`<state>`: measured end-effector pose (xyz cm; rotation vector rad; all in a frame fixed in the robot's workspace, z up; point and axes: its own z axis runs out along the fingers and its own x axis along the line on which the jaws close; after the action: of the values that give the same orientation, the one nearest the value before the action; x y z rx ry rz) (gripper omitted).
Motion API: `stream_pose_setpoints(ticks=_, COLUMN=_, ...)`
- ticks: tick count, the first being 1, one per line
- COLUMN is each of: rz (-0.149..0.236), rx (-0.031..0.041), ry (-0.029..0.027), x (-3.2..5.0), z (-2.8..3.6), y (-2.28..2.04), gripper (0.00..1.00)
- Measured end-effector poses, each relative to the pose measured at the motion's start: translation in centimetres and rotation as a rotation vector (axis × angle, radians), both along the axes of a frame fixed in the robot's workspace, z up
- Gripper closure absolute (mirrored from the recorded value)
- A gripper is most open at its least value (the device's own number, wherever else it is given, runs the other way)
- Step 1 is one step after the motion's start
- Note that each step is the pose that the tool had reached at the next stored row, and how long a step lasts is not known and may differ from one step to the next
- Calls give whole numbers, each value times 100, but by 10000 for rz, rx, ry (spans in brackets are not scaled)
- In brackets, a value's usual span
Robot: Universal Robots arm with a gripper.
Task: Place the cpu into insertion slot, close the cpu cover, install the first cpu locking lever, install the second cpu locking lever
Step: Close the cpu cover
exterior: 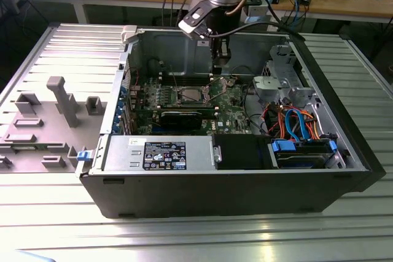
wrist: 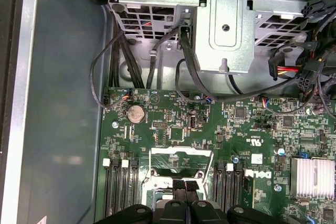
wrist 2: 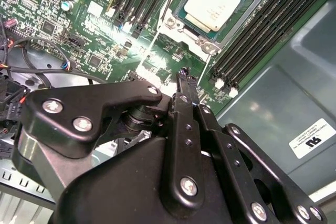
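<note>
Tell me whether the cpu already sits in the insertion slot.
Yes, in the second wrist view the cpu lies flat within the insertion slot.

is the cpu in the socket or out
In. The cpu lies flat inside the insertion slot, the slot's silver rim around it, in the second wrist view.

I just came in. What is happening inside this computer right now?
A robot arm is working inside an open computer case. The cpu lies in the insertion slot on the green board. The cpu cover is open and swung away from the slot, so it is not closed yet. The gripper hangs just above the board, over the open cover, beside the slot. It is shut and holds nothing.
</note>
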<state>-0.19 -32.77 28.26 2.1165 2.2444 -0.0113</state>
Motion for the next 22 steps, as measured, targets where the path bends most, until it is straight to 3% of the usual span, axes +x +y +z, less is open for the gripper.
stream_pose_setpoints(ticks=22, rz=1, rx=-1, ry=1, x=94, z=0, y=0, gripper=89)
